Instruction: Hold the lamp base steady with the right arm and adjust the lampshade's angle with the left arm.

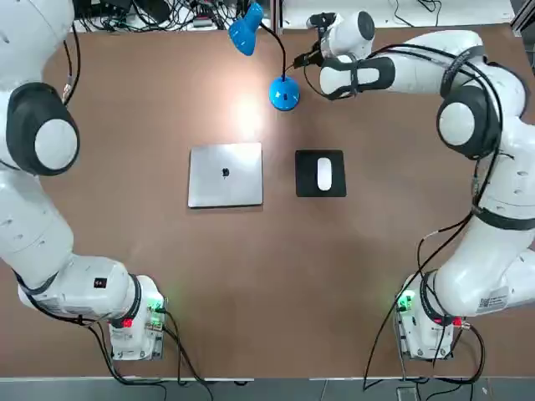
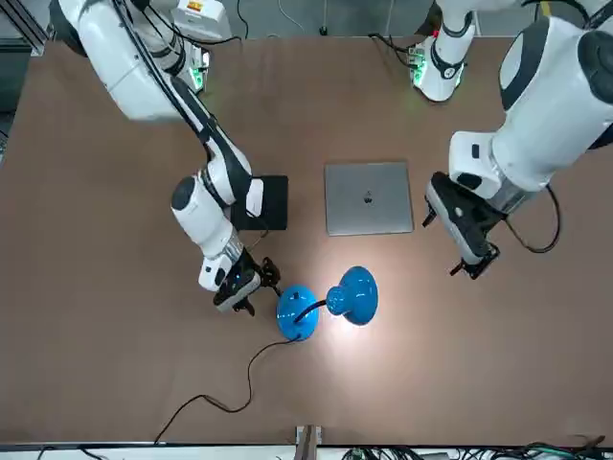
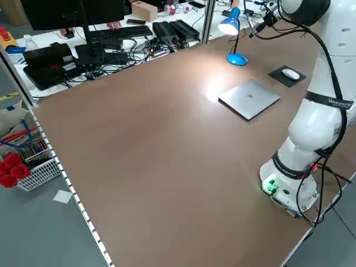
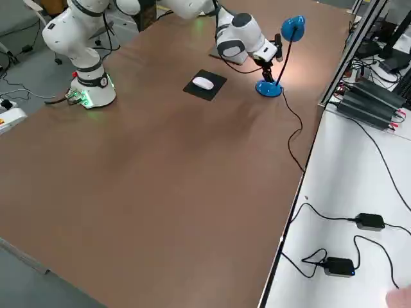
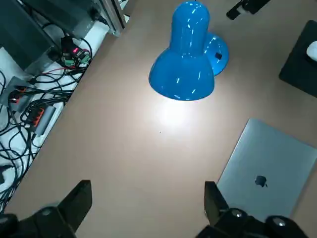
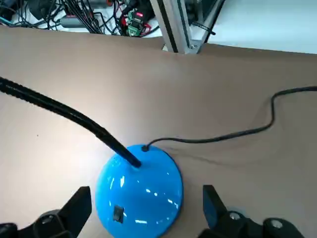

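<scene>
Furthest left as the robot faces the table, the left arm (image 1: 50, 150) is reaching forward from its base, and its gripper is showing in the front view. The left gripper (image 2: 450, 240) is hovering above the table (image 1: 251, 301) on the left side of the laptop, its jaws standing wide and holding nothing. The closed silver laptop (image 1: 226, 175) is lying next along, with its logo facing up.

Beyond the laptop, the blue lampshade (image 1: 245, 32) is leaning out to the left of its base, its lit mouth tipping down and casting a bright patch on the table. The thin black neck (image 1: 280, 50) is curving from the shade down to the round blue lamp base (image 1: 284, 93), which is sitting flat on the table.

The right arm (image 1: 493, 109) is bending across from the right, bringing the right gripper (image 2: 263, 295) just beside the base. Its jaws are standing wide; whether a finger is touching the base, I cannot tell. The black mouse pad (image 1: 320, 188) is lying to the right of the laptop, and the white mouse (image 1: 324, 174) is resting on it.
</scene>
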### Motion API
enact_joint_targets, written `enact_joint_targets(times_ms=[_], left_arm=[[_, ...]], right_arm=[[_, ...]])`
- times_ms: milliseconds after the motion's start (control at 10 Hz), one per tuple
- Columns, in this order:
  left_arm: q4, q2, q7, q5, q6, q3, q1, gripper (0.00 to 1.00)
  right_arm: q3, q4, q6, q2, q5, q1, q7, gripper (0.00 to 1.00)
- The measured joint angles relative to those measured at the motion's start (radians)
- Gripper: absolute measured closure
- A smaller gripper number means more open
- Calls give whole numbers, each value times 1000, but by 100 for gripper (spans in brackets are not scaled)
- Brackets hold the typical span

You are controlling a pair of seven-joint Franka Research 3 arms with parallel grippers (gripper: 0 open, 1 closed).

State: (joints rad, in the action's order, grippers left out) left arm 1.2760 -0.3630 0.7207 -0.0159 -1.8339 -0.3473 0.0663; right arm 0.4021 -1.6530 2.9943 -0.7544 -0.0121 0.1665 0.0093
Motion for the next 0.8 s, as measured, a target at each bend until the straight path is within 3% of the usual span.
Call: enact_joint_targets(times_ms=[500, 800], left_arm=[[-93, -140, 65, -61, -2, -10, 78, 0], [-117, -204, 157, -140, -80, -35, 105, 0]], right_arm=[[-12, 107, 94, -152, 63, 68, -3, 2], [-21, 200, 95, -215, 137, 78, -7, 4]])
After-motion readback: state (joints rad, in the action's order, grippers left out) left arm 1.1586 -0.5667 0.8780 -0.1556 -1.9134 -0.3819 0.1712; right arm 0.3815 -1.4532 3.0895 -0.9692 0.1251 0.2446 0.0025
